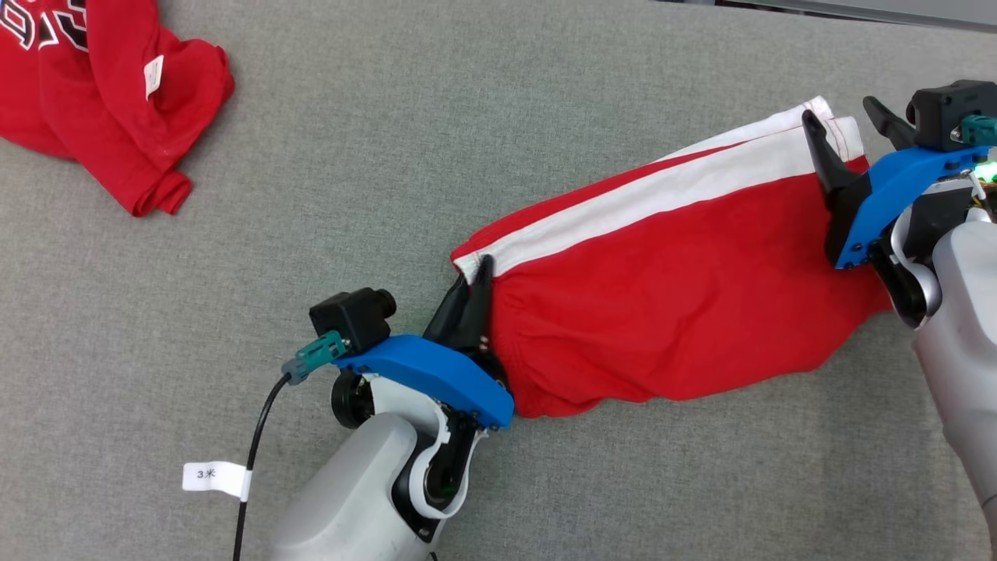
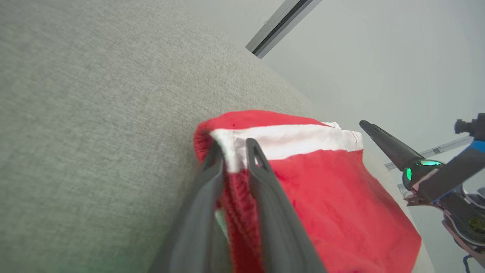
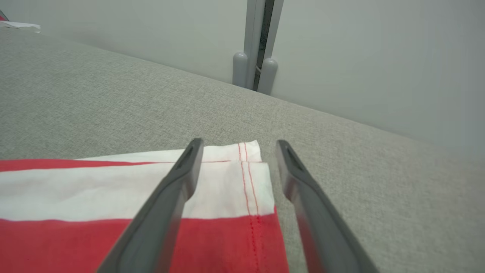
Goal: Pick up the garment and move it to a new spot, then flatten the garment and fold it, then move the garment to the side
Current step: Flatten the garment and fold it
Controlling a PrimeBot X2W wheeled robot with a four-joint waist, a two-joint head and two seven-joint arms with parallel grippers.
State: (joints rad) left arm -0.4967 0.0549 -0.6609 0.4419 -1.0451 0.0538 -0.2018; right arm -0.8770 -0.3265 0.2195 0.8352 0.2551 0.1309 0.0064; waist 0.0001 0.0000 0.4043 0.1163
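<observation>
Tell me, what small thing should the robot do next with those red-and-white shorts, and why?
Probably lower the right claw and shut it on the hem. The left claw pinches the other end of the shorts, while the right claw is open, its fingers straddling the white-striped hem corner without gripping. With both ends held, it could likely pull the shorts flat.

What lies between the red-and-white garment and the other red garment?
Bare grey surface separates the red-and-white garment from the other red garment, as the head view shows.
</observation>
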